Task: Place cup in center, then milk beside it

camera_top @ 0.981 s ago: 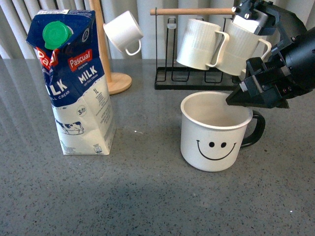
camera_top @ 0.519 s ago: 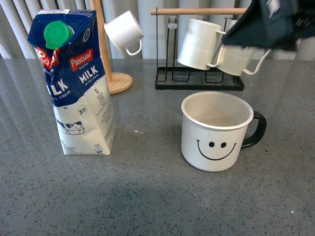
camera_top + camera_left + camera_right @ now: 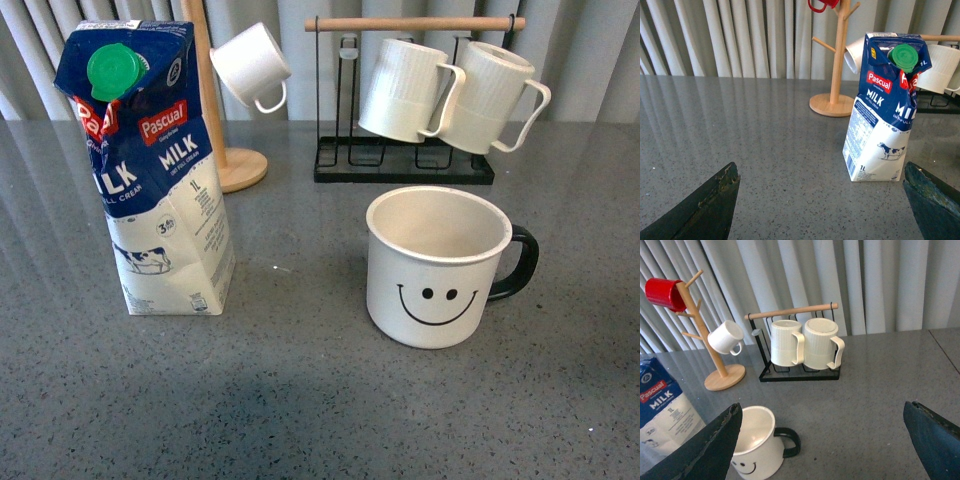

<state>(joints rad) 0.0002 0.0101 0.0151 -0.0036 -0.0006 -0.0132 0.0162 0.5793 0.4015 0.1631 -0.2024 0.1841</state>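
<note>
White enamel cup [image 3: 435, 268]: upright on the table, smiley toward the camera, black handle to the robot's right. It stands a little right of the front view's middle, and nothing grips it.
Right gripper [image 3: 822, 450]: a second ago it hung at the cup's rim. It has since risen out of the front view and drawn back low over the table, fingers spread wide and empty.
Meaning: the cup is let go — I judge the first step done.
Milk [image 3: 150, 170]: upright, green cap on, well apart from the cup on the left — not yet beside it.
Left gripper [image 3: 820, 205]: spread wide, empty, facing the carton.
Table [image 3: 300, 400]: grey speckled stone, faintly glossy.
Room: pale pleated curtains [image 3: 880, 280]; a wooden mug tree [image 3: 205, 100] carrying a small white cup [image 3: 248, 62]; a black rack [image 3: 405, 172] with two ribbed cream mugs [image 3: 405, 90].
</note>
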